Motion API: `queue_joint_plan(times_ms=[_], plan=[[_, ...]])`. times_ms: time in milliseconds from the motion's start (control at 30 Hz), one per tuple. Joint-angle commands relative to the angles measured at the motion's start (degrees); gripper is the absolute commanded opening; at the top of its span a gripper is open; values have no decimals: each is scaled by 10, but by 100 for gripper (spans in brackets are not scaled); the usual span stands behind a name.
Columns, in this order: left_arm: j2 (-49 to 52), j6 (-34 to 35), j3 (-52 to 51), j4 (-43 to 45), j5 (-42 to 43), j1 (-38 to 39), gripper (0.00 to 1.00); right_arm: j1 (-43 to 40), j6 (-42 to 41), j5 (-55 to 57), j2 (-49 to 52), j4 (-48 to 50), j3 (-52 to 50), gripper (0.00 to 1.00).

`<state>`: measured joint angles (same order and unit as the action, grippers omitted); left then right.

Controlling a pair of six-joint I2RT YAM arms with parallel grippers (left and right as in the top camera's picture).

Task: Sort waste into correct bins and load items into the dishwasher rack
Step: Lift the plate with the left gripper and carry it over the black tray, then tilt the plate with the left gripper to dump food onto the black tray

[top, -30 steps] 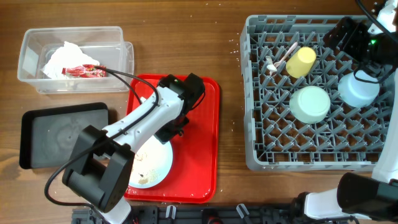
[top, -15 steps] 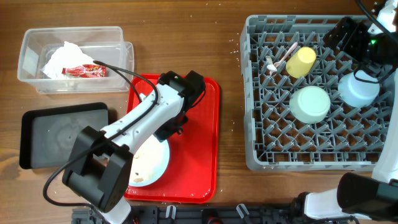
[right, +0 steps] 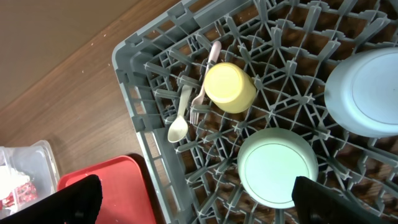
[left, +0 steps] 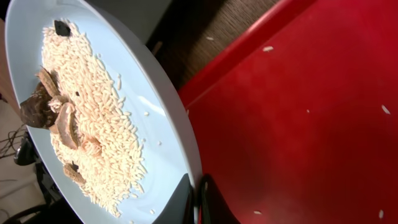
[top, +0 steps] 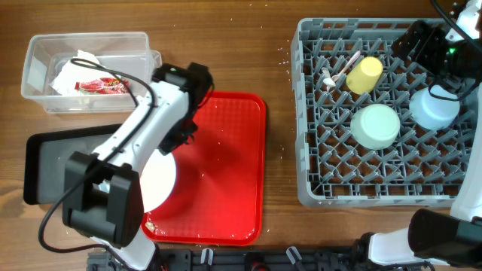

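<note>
My left gripper (left: 196,200) is shut on the rim of the white plate (left: 155,118). It holds the plate tilted at the red tray's left edge, next to the black tray (top: 68,162). Beige crumbs (left: 93,118) and a dark brown lump (left: 36,109) lie on the plate. In the overhead view the plate (top: 157,181) shows under my left arm. The clear box (top: 38,68) holds napkins (top: 71,71) and the red wrapper (top: 98,85). The grey rack (top: 316,188) holds the yellow cup (top: 364,74), mint bowl (top: 375,126), light blue bowl (top: 434,107) and pale pink fork (top: 343,66). My right gripper (right: 199,205) is open above the rack.
The red tray (top: 226,173) lies between the bins and the rack, with a few loose crumbs on it. A small pale spoon (right: 179,124) lies in the rack beside the fork. Bare wood shows between the tray and the rack.
My left gripper has moved the plate left and back, from the middle of the red tray to its left edge, tilting it more steeply. The right arm has not moved.
</note>
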<state>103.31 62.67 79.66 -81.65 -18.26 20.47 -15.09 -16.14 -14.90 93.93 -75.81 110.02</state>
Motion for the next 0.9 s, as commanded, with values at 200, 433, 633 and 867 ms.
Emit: queue_joint_plan(times_ms=[200, 433, 633, 867], plan=[[3, -101, 65, 23, -57, -107, 4, 1, 10, 10, 5, 1, 1, 100], [3, -130, 72, 115, -56, -178, 4, 1, 10, 10, 5, 1, 1, 100], [3, -130, 72, 182, -20, -256, 4, 1, 10, 10, 5, 1, 1, 100], [-18, -130, 72, 187, 117, -336, 4, 1, 10, 10, 5, 1, 1, 100]])
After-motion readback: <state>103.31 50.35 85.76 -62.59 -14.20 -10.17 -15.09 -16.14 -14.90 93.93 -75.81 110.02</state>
